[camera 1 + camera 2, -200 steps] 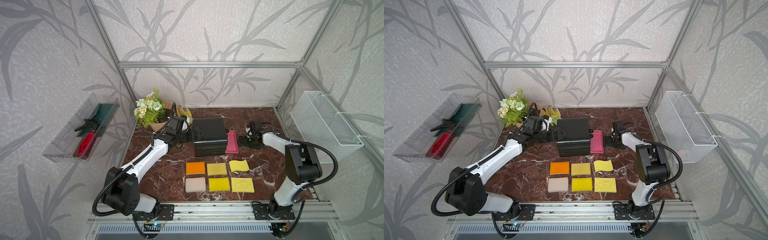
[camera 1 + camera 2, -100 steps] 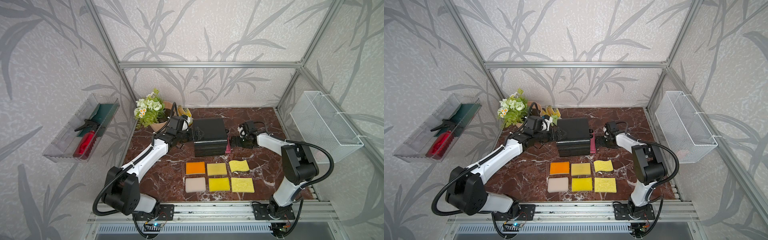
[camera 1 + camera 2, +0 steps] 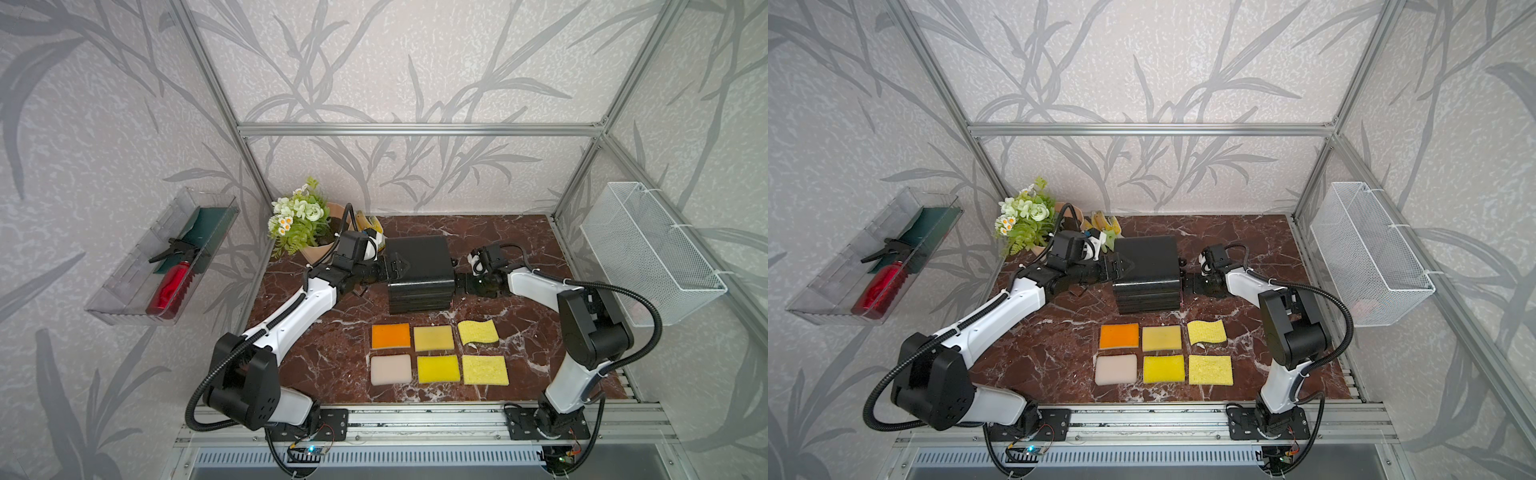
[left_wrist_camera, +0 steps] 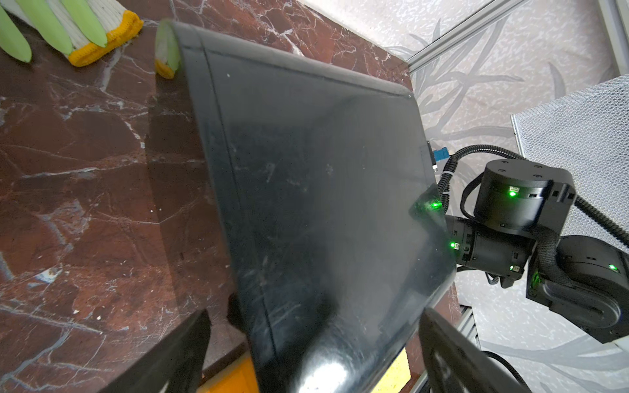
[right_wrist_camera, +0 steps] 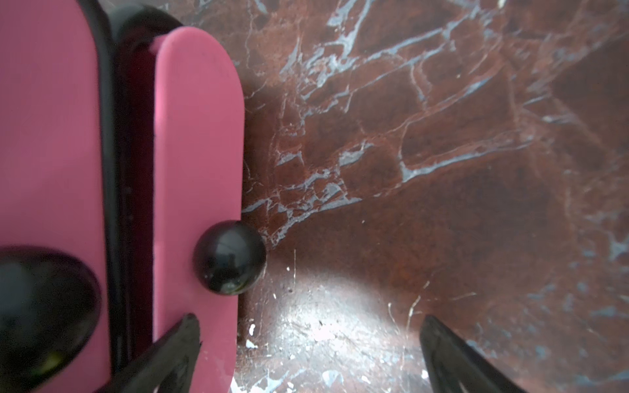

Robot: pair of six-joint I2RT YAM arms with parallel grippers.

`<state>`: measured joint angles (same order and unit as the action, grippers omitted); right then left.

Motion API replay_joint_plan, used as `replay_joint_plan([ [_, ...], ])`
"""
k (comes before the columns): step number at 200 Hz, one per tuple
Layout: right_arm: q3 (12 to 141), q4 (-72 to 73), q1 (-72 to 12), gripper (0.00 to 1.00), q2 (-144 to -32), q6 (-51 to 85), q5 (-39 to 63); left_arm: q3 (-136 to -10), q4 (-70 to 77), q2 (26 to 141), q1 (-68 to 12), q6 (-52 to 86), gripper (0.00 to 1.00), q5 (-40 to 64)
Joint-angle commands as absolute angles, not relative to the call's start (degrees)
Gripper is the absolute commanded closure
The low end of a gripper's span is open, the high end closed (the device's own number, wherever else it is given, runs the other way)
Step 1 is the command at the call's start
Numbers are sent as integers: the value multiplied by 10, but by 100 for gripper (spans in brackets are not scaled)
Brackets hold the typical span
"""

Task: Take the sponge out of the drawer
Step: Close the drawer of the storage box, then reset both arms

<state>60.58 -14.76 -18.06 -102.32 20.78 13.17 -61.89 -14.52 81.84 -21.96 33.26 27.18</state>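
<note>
Right wrist view: the right gripper (image 5: pixel 309 321) gapes wide, one finger overlapping a pink drawer front (image 5: pixel 197 153) with a round black knob (image 5: pixel 229 257). The sponge inside is hidden. The left gripper (image 3: pixel 397 266), also spread open, straddles the black drawer cabinet (image 3: pixel 419 270) edge.

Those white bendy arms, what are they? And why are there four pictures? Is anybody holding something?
They are two robot arms, each ending in a two-finger pincher called a gripper. Two pictures look down from above, side by side like a pair of eyes. The other two come from little cameras on the arms' wrists. On the marble table stand a black drawer box, some flowers and six flat sponges in two rows. The left gripper is open, its fingers on either side of the box. The right gripper is open too, beside a pink drawer front with a black knob. Neither is carrying anything.
</note>
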Motion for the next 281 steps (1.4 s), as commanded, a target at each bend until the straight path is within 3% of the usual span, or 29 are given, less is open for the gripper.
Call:
replay_joint_plan([
  [1,594,-132,-185,1,-1016,221,148,-625,-129,822,-217,335,5,284],
  [142,553,-105,-189,1,-982,232,167,-611,-121,798,-217,347,5,285],
  [227,551,-176,-153,1,-884,199,66,-634,-284,678,-217,258,5,136],
  [281,517,-202,-131,1,-733,163,-16,-576,-308,578,-214,192,1,-17],
])
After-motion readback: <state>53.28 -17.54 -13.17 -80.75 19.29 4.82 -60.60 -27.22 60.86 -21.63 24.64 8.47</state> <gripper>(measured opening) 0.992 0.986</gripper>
